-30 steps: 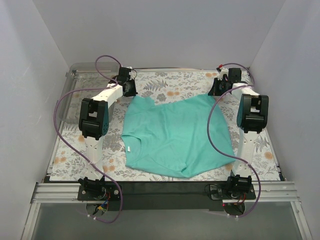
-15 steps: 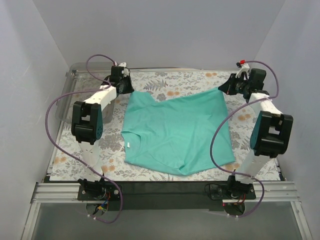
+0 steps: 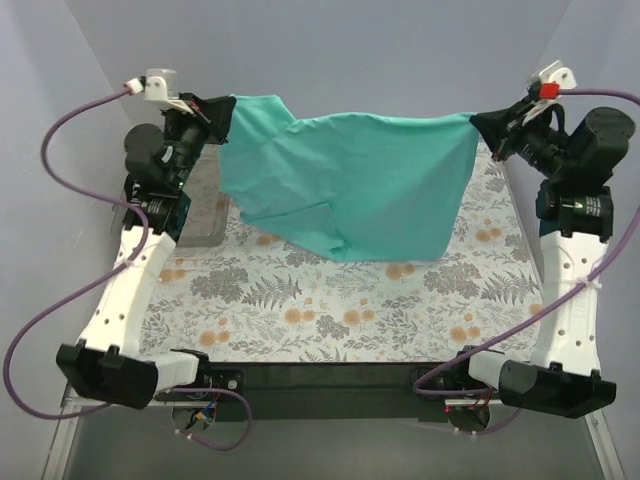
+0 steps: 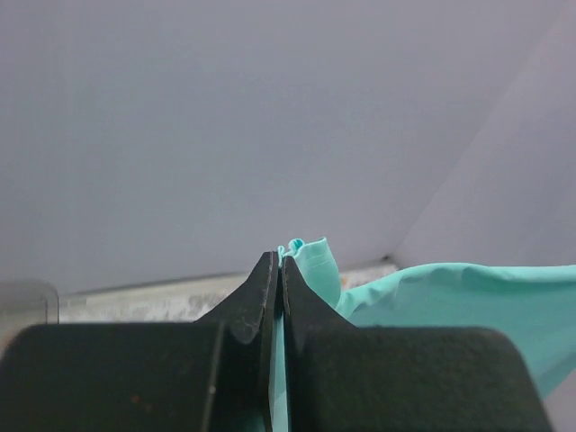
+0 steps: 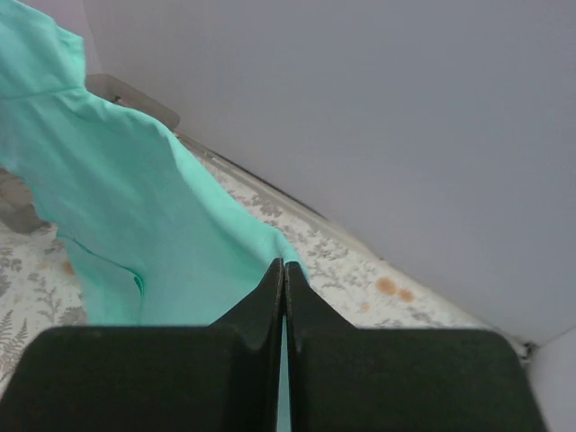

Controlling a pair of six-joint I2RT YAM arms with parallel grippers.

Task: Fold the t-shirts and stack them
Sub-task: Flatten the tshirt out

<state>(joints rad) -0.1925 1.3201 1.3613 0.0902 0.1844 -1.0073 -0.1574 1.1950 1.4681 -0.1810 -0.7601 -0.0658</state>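
- left claw (image 3: pixel 213 112): I see it pinched closed on one top corner of the t-shirt (image 3: pixel 350 180). A small fold of teal cloth pokes out just past its tips.
- right claw (image 3: pixel 484 124): closed tight on the opposite top corner, with the cloth running off toward the left claw.
- t-shirt: stretched between my two claws, top edge nearly taut. The rest hangs below them in loose folds, and I cannot tell whether the lowest edge touches the counter (image 3: pixel 330 300).
- counter: floral-patterned, lying beneath both claws.
- clear bin (image 3: pixel 205 215): below the left claw, partly hidden by the hanging cloth.
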